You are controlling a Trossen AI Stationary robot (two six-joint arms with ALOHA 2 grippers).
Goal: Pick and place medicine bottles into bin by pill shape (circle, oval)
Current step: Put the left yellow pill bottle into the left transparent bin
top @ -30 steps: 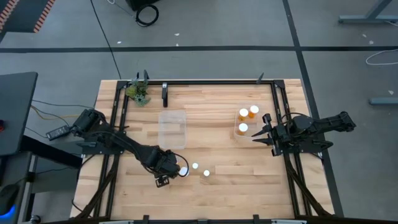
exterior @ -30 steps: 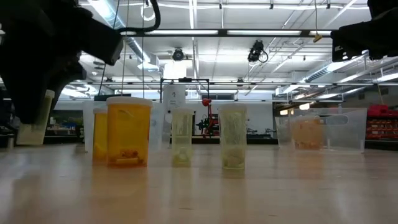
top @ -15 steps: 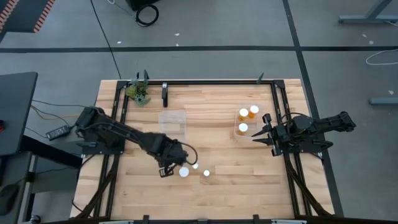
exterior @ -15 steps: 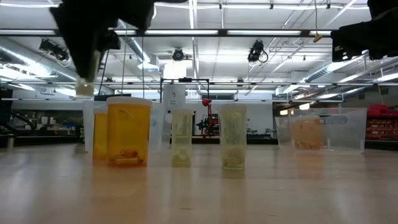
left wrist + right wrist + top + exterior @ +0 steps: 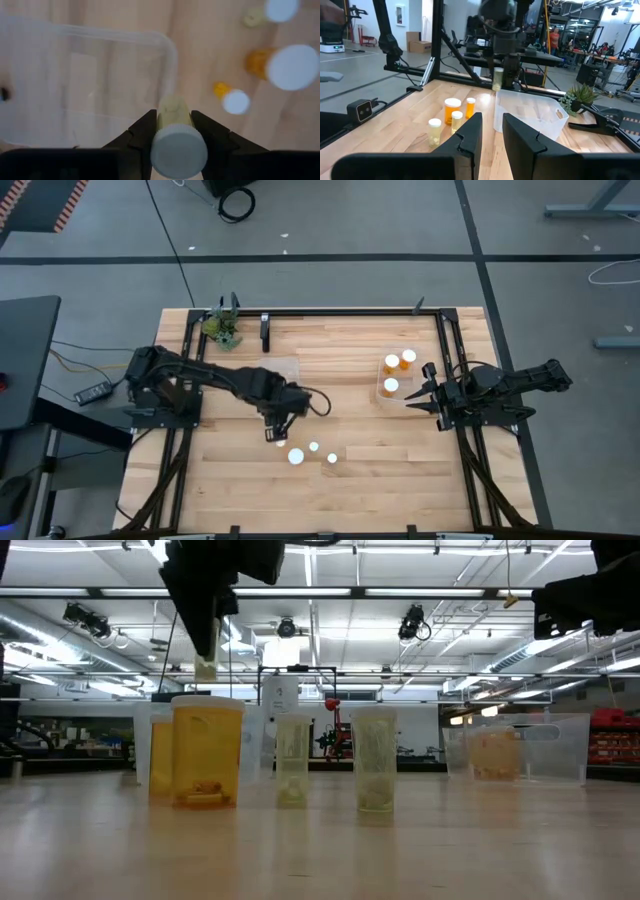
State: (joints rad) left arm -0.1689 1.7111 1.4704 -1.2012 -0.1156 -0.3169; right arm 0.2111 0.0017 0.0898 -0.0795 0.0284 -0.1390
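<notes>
My left gripper (image 5: 172, 131) pinches a pale medicine bottle (image 5: 176, 135) aloft beside the clear bin (image 5: 75, 85)'s near rim; next I carry it over the bin and release.

Held bottle (image 5: 173, 134): pale yellow body, white cap. Largest bottle (image 5: 207, 751): amber. Tub (image 5: 85, 90): clear. Surface (image 5: 350, 470): light wood grain.

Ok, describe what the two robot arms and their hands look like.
Both are dark, near-black jointed arms of rounded segments. The left arm carries a black cable looping beside its wrist. The left hand has two black, wedge-shaped fingers; the right hand matches, with angular black fingers.
</notes>
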